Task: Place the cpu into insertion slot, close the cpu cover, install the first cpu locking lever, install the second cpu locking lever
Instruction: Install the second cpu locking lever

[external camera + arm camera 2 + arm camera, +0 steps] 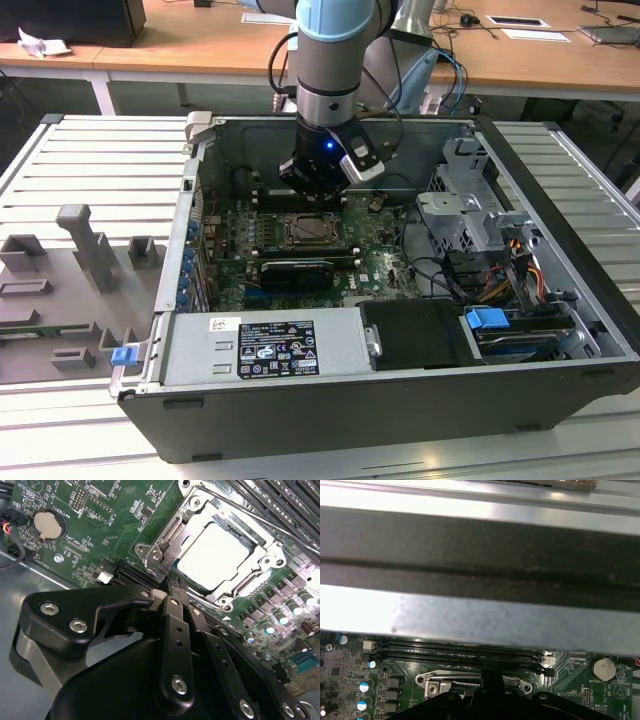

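In the second wrist view the cpu lies flat in the insertion slot, its pale silver face showing through the opening of the cpu cover. The cover is down over the chip. A thin metal locking lever runs along one side of the socket. My gripper is shut, its black fingertips pressed together right at the socket's edge, by a corner of the cover. From the exterior view the gripper hangs just above the board, at the far side of the socket. The cover's metal edge also appears in the first wrist view.
The open computer case walls in the green motherboard. Long memory slots run beside the socket, a coin battery sits nearby, and a drive cage with cables stands at the exterior view's right. A power supply fills the near side.
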Tool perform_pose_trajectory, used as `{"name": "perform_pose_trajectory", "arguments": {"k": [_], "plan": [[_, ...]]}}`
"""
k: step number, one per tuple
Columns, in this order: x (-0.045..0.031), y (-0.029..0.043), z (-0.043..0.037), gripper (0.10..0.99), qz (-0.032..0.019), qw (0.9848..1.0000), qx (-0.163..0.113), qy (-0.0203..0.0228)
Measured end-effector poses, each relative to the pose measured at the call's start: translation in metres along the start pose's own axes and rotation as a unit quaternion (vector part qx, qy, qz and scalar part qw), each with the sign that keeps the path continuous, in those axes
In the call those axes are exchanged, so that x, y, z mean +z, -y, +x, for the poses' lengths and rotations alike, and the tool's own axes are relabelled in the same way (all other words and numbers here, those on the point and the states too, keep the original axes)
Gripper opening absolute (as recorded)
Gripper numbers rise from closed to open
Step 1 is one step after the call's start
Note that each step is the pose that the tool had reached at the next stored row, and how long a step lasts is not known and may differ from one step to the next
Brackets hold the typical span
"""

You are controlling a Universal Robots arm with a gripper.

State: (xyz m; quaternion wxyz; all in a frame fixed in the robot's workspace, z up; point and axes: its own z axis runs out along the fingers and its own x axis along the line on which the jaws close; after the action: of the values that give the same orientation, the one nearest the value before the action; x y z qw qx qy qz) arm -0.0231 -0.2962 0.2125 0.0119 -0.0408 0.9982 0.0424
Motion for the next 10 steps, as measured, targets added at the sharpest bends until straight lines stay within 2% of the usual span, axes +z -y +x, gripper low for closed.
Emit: {"name": "perform_pose_trajectory", "arguments": {"k": [4, 7, 10], "plan": [[-0.0002, 0.0023, 0.0002, 0.106, 0.0000, 1.0000, 0.000, 0.0000], [-0.0009, 0.0101, 0.0008, 0.106, 0.0000, 1.0000, 0.000, 0.0000], [-0.0011, 0.0127, 0.0010, 0.106, 0.0000, 1.0000, 0.000, 0.0000]]}}
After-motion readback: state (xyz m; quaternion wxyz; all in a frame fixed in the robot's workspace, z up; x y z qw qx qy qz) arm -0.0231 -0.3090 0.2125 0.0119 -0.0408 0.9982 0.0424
